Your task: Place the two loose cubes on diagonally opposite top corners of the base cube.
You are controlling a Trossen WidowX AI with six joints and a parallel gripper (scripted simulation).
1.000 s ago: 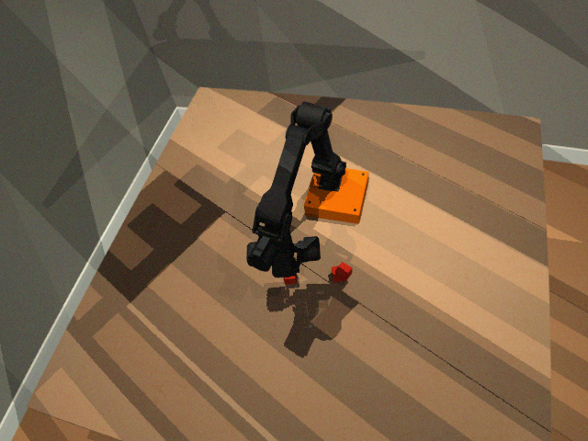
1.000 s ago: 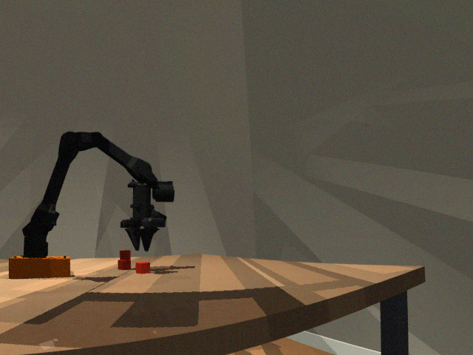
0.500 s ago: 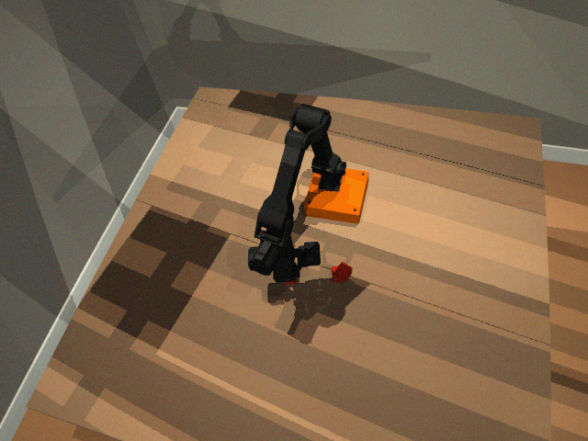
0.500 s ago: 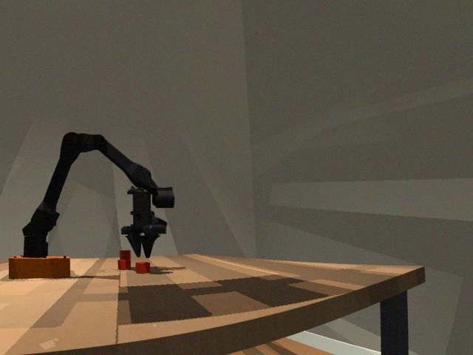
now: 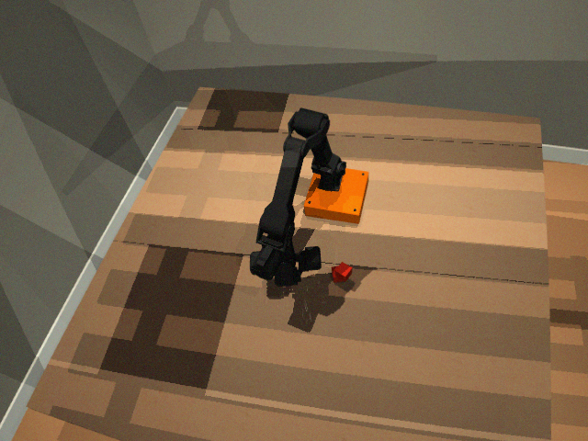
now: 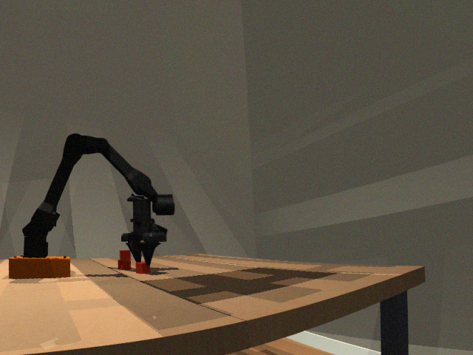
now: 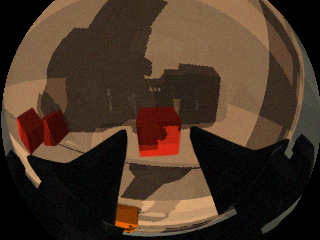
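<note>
pincer point(image 6: 143, 260) open, holding nothing - fingers straddling loose red cube point(image 7: 160, 132) on tabletop point(image 6: 267, 302). stacked pair, cube on base cube point(image 6: 124, 264), sits just beside it, toward arm's orange mount point(image 6: 57, 267). cube looks rigid, light, flat-sided - squeeze 2 opposite faces, mid-height.

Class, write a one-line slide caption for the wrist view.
Open pincer straddles a loose red cube; stacked cubes sit left.
</note>
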